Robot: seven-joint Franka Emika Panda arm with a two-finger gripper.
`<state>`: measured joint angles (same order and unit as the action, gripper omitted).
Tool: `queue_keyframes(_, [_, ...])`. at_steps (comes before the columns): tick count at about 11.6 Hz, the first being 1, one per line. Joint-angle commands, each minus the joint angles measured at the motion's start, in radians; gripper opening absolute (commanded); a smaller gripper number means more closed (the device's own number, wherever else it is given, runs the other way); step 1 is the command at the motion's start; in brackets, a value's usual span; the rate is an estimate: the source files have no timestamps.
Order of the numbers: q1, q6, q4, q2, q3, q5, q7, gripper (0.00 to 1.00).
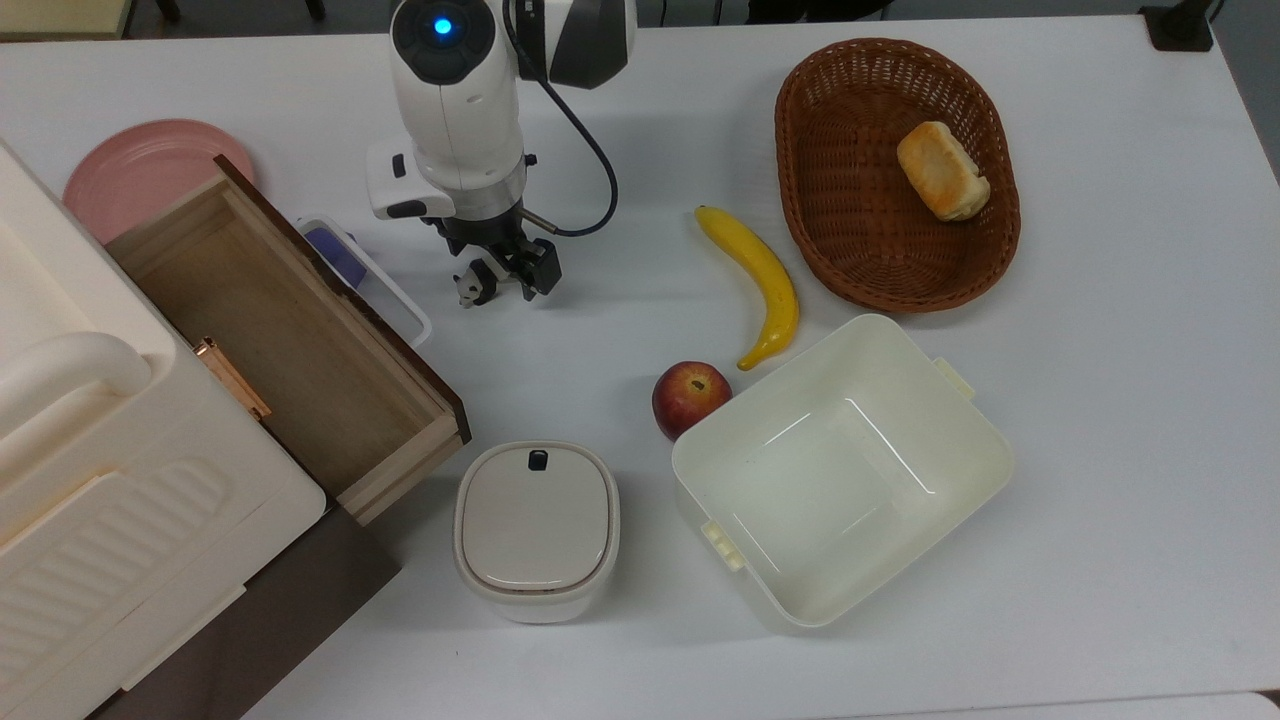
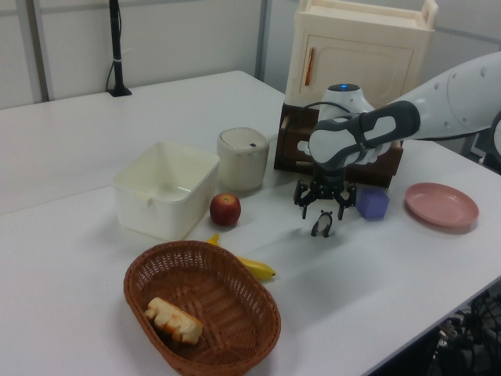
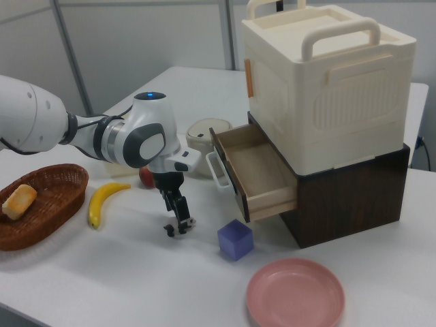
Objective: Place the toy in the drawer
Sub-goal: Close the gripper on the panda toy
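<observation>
Toy (image 1: 472,288) stands on the white table (image 1: 1100,400) under my gripper (image 1: 500,275). Long axis runs head to tail along the table; in the top view the head pokes out on the top view's left of my fingers, pointing toward the drawer (image 1: 290,340), and the rear half is hidden under my gripper.

My fingers are spread, one on each side of the panda's body, tips down near the table. Can't tell if either pad touches it. Nothing held.

Largest to smallest, placed from my gripper:
- cream cabinet (image 3: 327,88) on its dark base, beyond the drawer.
- drawer, pulled open, light wood inside bare, on the top view's left of my gripper.
- brown basket (image 1: 830,240), well apart on the top view's right.
- cream tub (image 1: 720,480), well apart on the top view's lower right.
- banana (image 1: 762,280), between my gripper and the basket.
- apple (image 1: 688,397), touching the tub.
- purple block (image 3: 235,240), just beside my gripper, between it and the drawer front.
</observation>
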<state>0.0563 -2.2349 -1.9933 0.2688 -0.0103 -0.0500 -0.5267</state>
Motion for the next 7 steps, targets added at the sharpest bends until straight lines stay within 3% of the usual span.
queue_keyframes(1, [-0.001, -0.022, 0.007, 0.018, -0.003, -0.027, -0.021, 1.0])
queue_keyframes(2, [-0.001, -0.032, 0.007, 0.02, -0.002, -0.031, -0.021, 1.0])
queue_keyframes(3, [-0.001, -0.034, 0.007, 0.021, -0.002, -0.033, -0.021, 0.93])
queue_keyframes(4, [0.0, -0.035, 0.007, 0.021, -0.002, -0.034, -0.019, 0.52])
queue_keyframes(5, [0.0, -0.041, 0.008, 0.021, -0.002, -0.036, -0.01, 0.23])
queue_keyframes(7, [0.0, -0.041, 0.007, 0.021, -0.002, -0.036, 0.016, 0.11])
